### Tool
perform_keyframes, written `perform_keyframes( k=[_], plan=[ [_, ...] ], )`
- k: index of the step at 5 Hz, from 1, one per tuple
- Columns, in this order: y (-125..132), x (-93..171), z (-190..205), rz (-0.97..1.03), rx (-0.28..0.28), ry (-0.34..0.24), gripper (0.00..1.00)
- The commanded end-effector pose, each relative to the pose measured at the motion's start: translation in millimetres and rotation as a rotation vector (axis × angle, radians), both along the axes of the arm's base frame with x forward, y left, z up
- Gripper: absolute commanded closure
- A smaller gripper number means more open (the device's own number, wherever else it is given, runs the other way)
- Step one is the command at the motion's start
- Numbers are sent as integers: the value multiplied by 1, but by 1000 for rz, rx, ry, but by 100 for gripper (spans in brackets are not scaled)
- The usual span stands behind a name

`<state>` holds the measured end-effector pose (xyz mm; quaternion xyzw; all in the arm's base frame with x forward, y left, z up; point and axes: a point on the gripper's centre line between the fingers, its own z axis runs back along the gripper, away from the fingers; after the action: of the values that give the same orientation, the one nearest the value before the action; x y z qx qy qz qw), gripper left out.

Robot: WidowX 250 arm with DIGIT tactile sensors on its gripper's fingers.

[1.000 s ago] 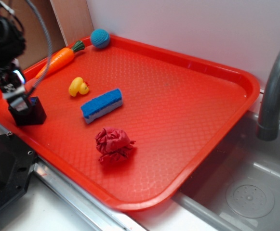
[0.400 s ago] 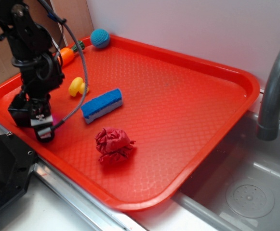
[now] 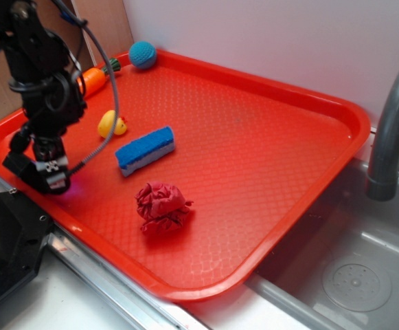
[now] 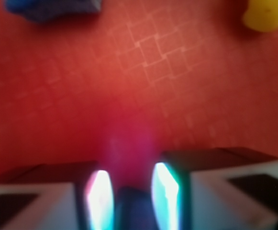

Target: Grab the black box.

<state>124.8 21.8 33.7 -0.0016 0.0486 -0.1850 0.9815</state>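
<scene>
The black box [image 3: 17,165] sits tilted at the near-left corner of the red tray [image 3: 254,158], just inside the rim. My gripper [image 3: 47,181] points down right beside it, and its body hides part of the box. The wrist view is blurred. There my gripper [image 4: 131,184] shows two bright fingers [image 4: 100,201] with a gap between them. A dark shape, the black box [image 4: 134,211], fills the gap low down. I read the gripper as shut on the box.
A yellow duck [image 3: 111,124] and a blue sponge [image 3: 145,150] lie just right of the gripper. A crumpled red cloth [image 3: 161,205] lies nearer the front, and a carrot [image 3: 93,81] and a blue ball [image 3: 143,53] at the back. A dark machine body [image 3: 3,247] borders the left, a faucet [image 3: 391,124] the right.
The arm came down at the box. The box has shifted left towards the rim and now sits tilted. The gripper has edged down and sideways.
</scene>
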Motion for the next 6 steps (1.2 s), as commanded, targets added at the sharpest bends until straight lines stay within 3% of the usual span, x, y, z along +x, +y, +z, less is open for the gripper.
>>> perform_keyframes(
  k=[1, 2, 4, 5, 6],
  plan=[
    [-1, 35, 78, 55, 36, -182, 100],
    [-5, 35, 88, -47, -7, -252, 0],
    [2, -12, 79, -213, -31, -247, 0],
    [8, -25, 73, -195, -62, -210, 0],
    [13, -36, 57, -155, -69, -111, 0]
  ],
)
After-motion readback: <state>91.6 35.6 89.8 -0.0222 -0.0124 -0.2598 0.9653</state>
